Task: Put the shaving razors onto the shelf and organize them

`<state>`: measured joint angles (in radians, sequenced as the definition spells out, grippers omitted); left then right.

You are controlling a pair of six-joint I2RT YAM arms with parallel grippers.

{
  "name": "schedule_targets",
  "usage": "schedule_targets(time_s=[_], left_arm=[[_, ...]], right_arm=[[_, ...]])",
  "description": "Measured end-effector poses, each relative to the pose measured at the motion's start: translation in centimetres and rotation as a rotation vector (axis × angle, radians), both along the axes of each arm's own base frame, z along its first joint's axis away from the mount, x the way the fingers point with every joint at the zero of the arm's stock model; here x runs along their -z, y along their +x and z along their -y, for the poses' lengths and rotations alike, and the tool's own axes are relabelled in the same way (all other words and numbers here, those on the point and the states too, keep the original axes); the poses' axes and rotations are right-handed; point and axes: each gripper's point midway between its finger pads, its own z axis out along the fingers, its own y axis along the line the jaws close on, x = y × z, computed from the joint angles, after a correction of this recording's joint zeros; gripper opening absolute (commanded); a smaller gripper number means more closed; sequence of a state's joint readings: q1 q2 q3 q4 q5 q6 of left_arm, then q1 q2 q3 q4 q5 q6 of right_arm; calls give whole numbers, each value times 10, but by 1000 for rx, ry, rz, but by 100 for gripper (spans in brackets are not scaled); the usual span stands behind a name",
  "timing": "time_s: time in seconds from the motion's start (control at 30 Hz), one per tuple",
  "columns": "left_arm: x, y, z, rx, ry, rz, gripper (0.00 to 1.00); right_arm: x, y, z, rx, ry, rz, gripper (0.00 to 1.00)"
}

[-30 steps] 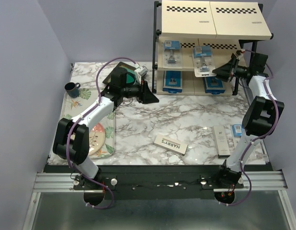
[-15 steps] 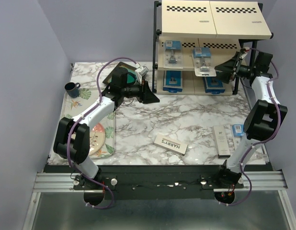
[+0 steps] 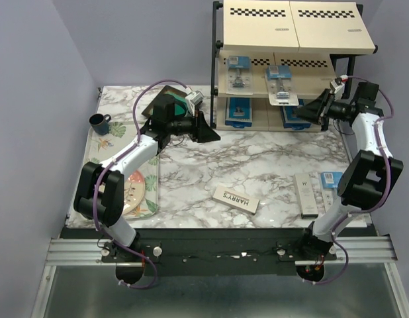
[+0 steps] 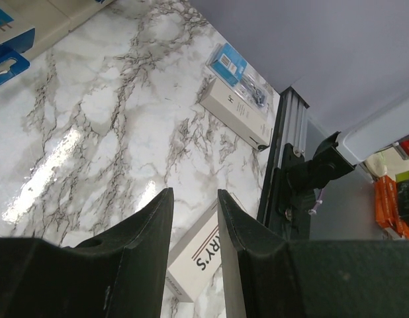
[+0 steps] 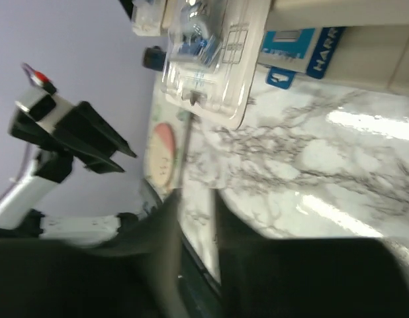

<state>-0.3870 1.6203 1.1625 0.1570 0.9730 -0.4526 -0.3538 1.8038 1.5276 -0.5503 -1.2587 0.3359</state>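
Note:
The shelf (image 3: 294, 26) stands at the back right. Its middle tier holds two blister packs, one at the left (image 3: 236, 71) and one overhanging the front edge (image 3: 281, 89), also in the right wrist view (image 5: 208, 56). Two dark-blue boxes (image 3: 237, 111) (image 3: 295, 116) lie on the bottom tier. My right gripper (image 3: 309, 110) (image 5: 194, 199) is open and empty, just right of the overhanging pack. My left gripper (image 3: 208, 132) (image 4: 194, 199) is open and empty over the table. A HARRY'S box (image 3: 236, 199) (image 4: 198, 255), a second long white box (image 3: 306, 194) and a blister pack (image 3: 329, 180) lie near the front.
A dark square frame with a green centre (image 3: 171, 103) lies at the back left under my left arm. A dark mug (image 3: 98, 122) and a plate (image 3: 133, 192) sit on the floral tray (image 3: 102, 146) along the left edge.
My right gripper has drawn back toward the front, away from the blister pack, which stays overhanging the middle tier. The left arm has not moved.

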Motion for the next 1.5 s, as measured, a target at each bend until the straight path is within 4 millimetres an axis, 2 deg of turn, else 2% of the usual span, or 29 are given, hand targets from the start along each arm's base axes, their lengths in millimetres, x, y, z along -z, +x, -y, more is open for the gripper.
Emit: schedule_targets(time_s=[0.1,0.23,0.33,0.4,0.47,0.53,0.67,0.77,0.83,1.17,1.5], left_arm=[[5,2,-3,-15,5,-7,41],[8,8,-7,-47,12,-6,41],[10,12,-11,-74,17,-5,41],[11,12,-12,-85,19,-4,40],[11,13,-12,-95,22,-2,41],[10,14,-14,-104,22,3,41],[9,14,-17,-117,22,9,41],[8,14,-20,-129,22,13,41],[8,14,-23,-138,23,15,41],[15,15,-29,-158,31,2,41],[15,15,-29,-159,31,2,41]], right_arm=[[-3,-13,2,36,-131,58,1],[-8,-17,3,90,-340,139,1],[-12,-26,-13,138,-519,206,1],[-20,-29,-31,138,-598,254,1],[-25,-26,-38,146,-638,273,1],[-27,-11,-35,188,-679,263,1],[1,6,-16,247,-746,173,1],[18,12,-9,261,-783,118,1],[22,15,-5,269,-797,102,1],[18,25,-9,309,-784,105,1],[31,45,-12,381,-710,29,1]])
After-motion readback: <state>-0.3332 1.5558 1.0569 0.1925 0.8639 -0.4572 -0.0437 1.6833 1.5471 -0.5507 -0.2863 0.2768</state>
